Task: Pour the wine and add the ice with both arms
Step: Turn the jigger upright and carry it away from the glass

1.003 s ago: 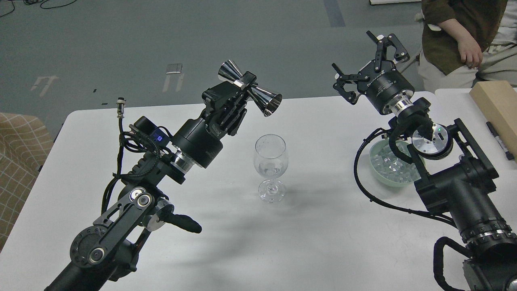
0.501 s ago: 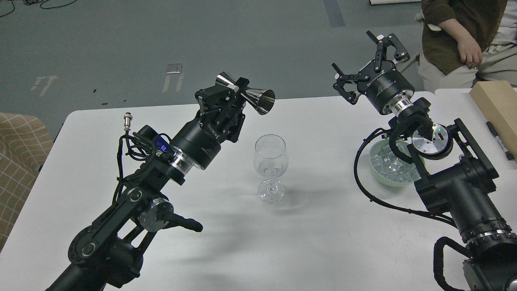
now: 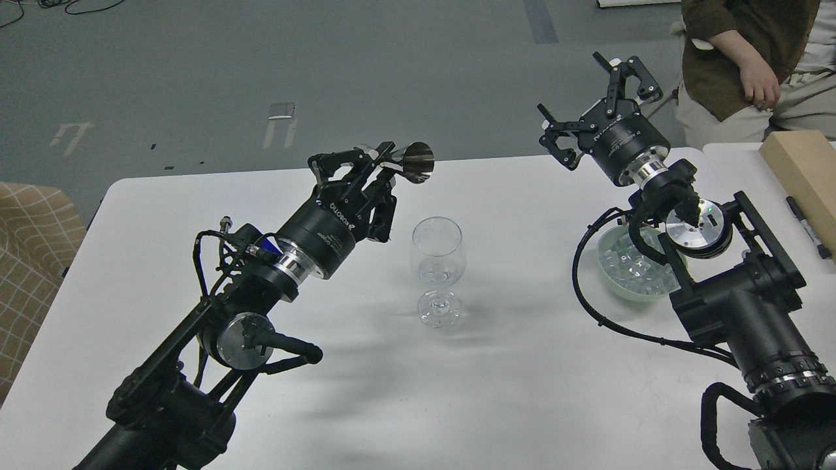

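Observation:
A clear stemmed wine glass [image 3: 437,269] stands upright at the middle of the white table [image 3: 509,391], with a little clear liquid low in its bowl. My left gripper [image 3: 379,163] is shut on a shiny steel double-cone jigger [image 3: 410,163], held on its side up and left of the glass, its open mouth facing right. My right gripper [image 3: 597,98] is open and empty, raised above the table's far right. Clear ice cubes [image 3: 633,269] lie in a pale green bowl [image 3: 617,287] under my right arm, partly hidden by it.
A person [image 3: 751,59] sits at the far right behind the table. A wooden box [image 3: 803,170] and a black pen [image 3: 806,225] lie on the right-hand table. A beige checked chair [image 3: 32,261] stands at the left edge.
My left gripper has moved down and left away from above the glass and turned, bringing the jigger from tilted down toward the glass to nearly level. The right arm has not moved.

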Robot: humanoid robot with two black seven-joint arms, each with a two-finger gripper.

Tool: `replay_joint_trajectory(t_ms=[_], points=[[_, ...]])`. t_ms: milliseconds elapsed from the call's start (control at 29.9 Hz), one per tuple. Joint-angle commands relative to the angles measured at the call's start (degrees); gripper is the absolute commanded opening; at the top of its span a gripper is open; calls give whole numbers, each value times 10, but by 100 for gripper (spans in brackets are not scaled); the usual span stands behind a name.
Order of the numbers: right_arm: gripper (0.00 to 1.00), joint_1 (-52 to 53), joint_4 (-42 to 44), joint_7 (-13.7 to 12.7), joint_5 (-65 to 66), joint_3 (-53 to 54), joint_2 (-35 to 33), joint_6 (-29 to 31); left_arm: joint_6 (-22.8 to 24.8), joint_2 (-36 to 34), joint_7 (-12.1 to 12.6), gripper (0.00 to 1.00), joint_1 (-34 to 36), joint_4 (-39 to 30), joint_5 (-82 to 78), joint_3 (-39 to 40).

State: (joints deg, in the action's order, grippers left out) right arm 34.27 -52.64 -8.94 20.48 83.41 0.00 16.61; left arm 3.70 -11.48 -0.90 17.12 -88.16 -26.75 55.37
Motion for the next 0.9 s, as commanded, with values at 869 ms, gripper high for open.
replay_joint_trajectory(t_ms=[869], points=[[100, -3, 0, 0, 0, 0, 0, -1, -99, -8, 34, 0, -41, 42, 189, 169]])
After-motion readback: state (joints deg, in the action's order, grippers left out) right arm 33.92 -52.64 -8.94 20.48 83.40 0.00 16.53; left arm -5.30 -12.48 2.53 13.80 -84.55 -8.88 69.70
